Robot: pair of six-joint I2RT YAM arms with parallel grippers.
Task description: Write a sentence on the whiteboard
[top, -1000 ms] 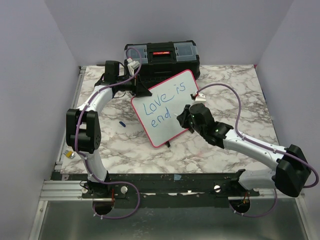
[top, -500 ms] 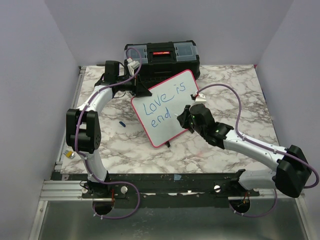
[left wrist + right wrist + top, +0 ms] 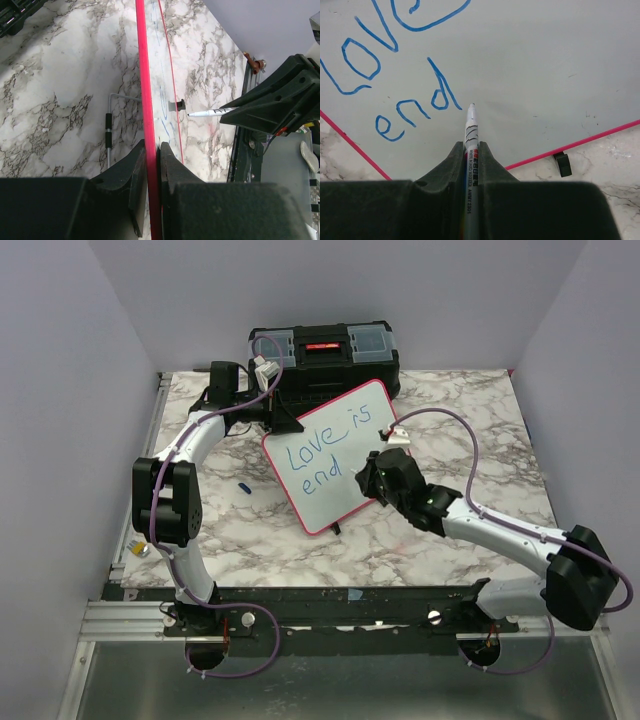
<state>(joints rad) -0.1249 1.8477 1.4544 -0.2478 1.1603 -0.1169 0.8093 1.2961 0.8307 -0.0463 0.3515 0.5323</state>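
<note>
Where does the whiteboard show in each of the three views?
Top external: the whiteboard sits at centre, turned diagonally.
Left wrist: edge-on, its pink-red frame running up the middle from between the fingers.
Right wrist: its white face fills the upper picture.
Shared landmark: the small black foot on its lower edge.

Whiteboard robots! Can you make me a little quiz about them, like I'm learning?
1. True or false: the left gripper is clamped on the whiteboard edge.
2. What does the right gripper hold? A) a marker B) a sponge C) nothing
3. Fill in: under "Love is", the sentence reads ___.
Key: 1 true; 2 A; 3 "end".
</note>
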